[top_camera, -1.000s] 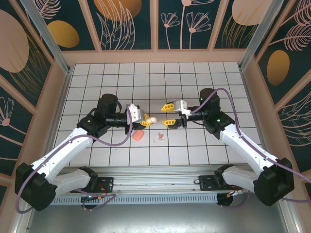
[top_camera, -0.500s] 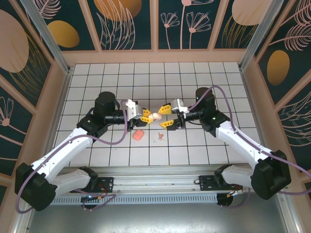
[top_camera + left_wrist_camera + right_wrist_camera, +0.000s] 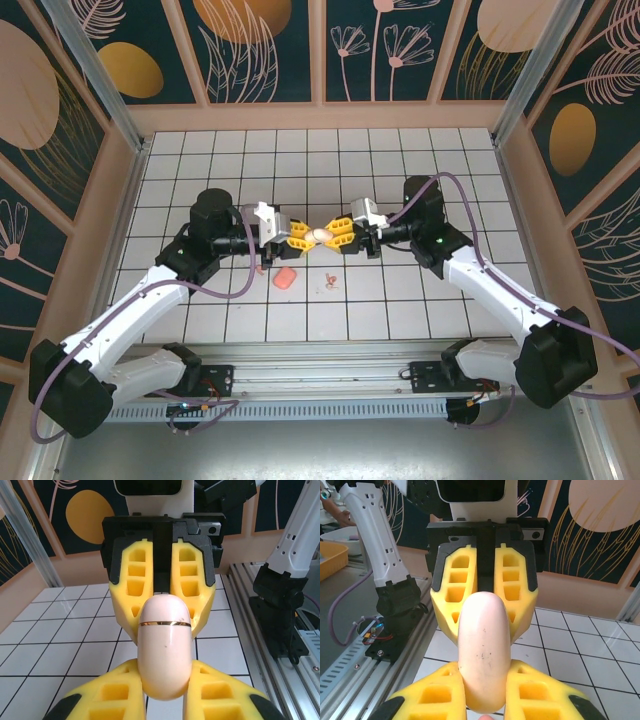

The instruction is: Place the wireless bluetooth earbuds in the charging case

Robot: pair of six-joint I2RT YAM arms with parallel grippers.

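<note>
1. Nearest the arm bases, the two tiny earbuds (image 3: 330,282) lie loose and close together on the tiled tabletop (image 3: 420,305). A salmon-pink block (image 3: 285,279) sits near them on the left.
2. Just beyond, lifted off the tiles, the pale pink charging case (image 3: 320,233) hangs between both arms, its lid shut along a gold seam.
3. The left end effector (image 3: 304,237) is clamped on one end of the case, and the right end effector (image 3: 337,235) is closed on the other.
</note>
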